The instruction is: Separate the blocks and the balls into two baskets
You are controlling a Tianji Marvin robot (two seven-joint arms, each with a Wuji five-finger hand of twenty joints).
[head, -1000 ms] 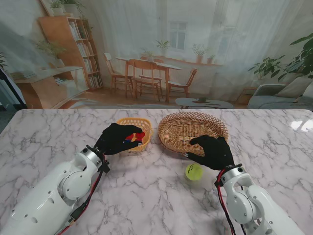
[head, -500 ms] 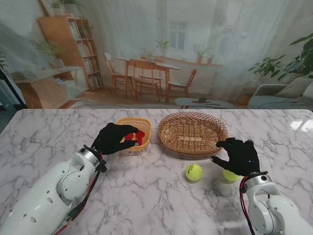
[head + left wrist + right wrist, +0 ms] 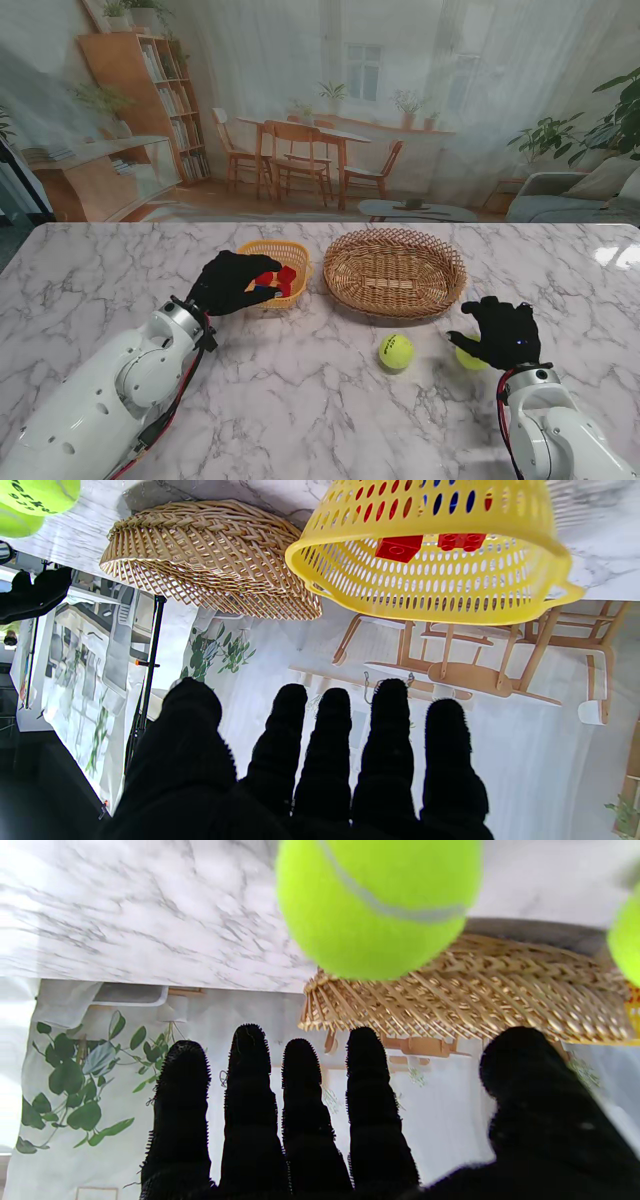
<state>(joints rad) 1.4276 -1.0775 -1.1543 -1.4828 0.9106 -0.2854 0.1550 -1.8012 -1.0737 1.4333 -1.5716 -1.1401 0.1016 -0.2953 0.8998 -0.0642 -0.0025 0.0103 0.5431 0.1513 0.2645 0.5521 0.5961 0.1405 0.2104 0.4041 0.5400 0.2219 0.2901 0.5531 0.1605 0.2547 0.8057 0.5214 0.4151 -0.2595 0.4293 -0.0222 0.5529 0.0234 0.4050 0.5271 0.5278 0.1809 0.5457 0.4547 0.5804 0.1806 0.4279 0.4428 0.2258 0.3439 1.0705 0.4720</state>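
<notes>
Two yellow-green tennis balls lie on the marble table: one [image 3: 396, 351] nearer to me than the wicker basket [image 3: 395, 270], the other [image 3: 468, 358] partly under my right hand [image 3: 503, 332]. That black-gloved hand hovers over the ball [image 3: 375, 900] with fingers [image 3: 300, 1100] spread, open. My left hand [image 3: 232, 283] hangs at the near rim of the small yellow plastic basket [image 3: 277, 271], which holds red blocks [image 3: 400, 547] and something blue. Its fingers [image 3: 330, 750] are apart and hold nothing.
The wicker basket [image 3: 210, 555] stands right beside the yellow basket [image 3: 430, 565] at mid-table and has no ball in it. Bare marble [image 3: 300, 400] spreads nearer to me. A printed room backdrop runs along the table's far edge.
My right hand has swung from the wicker basket's near rim out to the right and toward me, ending over the right-hand ball. The left hand drew slightly back from the yellow basket.
</notes>
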